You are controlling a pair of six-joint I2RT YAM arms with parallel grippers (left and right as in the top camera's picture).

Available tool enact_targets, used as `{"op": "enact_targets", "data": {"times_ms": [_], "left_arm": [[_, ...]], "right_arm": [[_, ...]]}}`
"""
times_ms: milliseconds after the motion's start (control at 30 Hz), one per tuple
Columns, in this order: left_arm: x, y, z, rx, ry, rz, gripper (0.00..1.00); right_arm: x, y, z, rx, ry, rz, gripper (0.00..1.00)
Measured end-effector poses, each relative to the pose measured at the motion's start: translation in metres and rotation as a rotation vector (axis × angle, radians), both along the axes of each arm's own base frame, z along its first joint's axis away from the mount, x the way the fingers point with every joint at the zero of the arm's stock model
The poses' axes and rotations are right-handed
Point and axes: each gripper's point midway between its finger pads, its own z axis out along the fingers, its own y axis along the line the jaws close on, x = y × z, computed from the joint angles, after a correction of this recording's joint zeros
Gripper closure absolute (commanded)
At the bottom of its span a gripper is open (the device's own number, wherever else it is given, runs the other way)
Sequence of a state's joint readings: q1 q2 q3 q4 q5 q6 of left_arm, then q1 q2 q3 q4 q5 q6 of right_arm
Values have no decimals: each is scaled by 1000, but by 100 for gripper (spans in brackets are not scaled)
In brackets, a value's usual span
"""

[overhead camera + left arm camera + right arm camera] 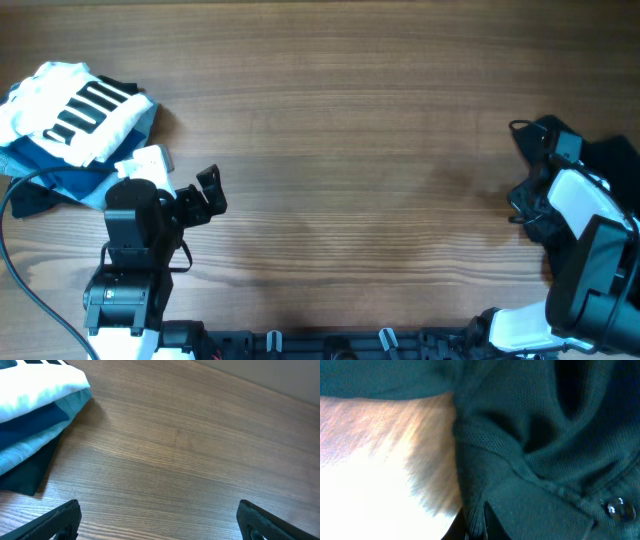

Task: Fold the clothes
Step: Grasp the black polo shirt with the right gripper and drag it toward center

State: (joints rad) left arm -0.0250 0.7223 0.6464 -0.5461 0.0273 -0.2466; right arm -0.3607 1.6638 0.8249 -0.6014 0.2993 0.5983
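Observation:
The clothes (612,152), a black shirt, lie bunched at the table's right edge, partly under my right arm (585,200). In the right wrist view the dark knit fabric (545,435) fills the top and right, with a small button (618,507) showing. My right gripper (482,521) is shut on a folded edge of this shirt, low over the wood. My left gripper (210,190) hovers over bare table at the lower left, far from the shirt. Its jaws stand wide open with nothing between them (157,520).
A white garment with black stripes (80,105) tops a stack of folded blue garments (60,165) at the far left, just beyond my left gripper; the stack (30,435) also shows in the left wrist view. A black cable (15,260) loops off the left edge.

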Motion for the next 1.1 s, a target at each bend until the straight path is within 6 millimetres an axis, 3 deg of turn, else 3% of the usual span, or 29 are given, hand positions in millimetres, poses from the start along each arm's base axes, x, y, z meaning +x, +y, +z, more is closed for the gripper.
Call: {"op": "enact_targets", "data": {"times_ms": [33,100,133,200,267,300,333,367,400,467,533,633,667,800,900,1000,1067,1100], "left_arm": [[0,0,0,0,0,0,0],[0,0,0,0,0,0,0],[0,0,0,-1,0,0,0],[0,0,0,-1,0,0,0],[0,0,0,-1,0,0,0],[0,0,0,0,0,0,0],[0,0,0,-1,0,0,0],[0,0,0,-1,0,0,0],[0,0,0,-1,0,0,0],[0,0,0,-1,0,0,0],[0,0,0,-2,0,1,0],[2,-1,2,-6,-11,-1,0],[2,-2,3,-21,-12,-2,0],[21,-27,-5,-134,15,-76,0],[35,-61,-42,-202,142,-154,0],[48,-122,-94,-305,294,-262,0],[36,-167,-136,-394,446,-319,0],[27,-179,-149,-426,510,-325,0]], "right_arm": [[14,12,1,81,-42,99,96],[47,63,17,308,-172,387,96],[60,99,38,419,-251,564,96],[81,179,105,518,-442,958,96],[75,259,163,516,-590,1306,93],[64,298,176,519,-621,1439,63],[54,332,180,527,-629,1535,7],[47,357,178,531,-624,1587,5],[56,368,173,473,-628,1578,1],[64,359,159,404,-567,1468,0],[78,314,147,279,-494,1225,0],[88,241,151,166,-465,953,0],[83,208,149,134,-429,851,0],[61,152,135,116,-310,667,0],[56,129,133,117,-297,572,0],[55,125,132,123,-297,555,0],[52,126,131,129,-286,555,0],[52,126,131,130,-284,556,0]]}}
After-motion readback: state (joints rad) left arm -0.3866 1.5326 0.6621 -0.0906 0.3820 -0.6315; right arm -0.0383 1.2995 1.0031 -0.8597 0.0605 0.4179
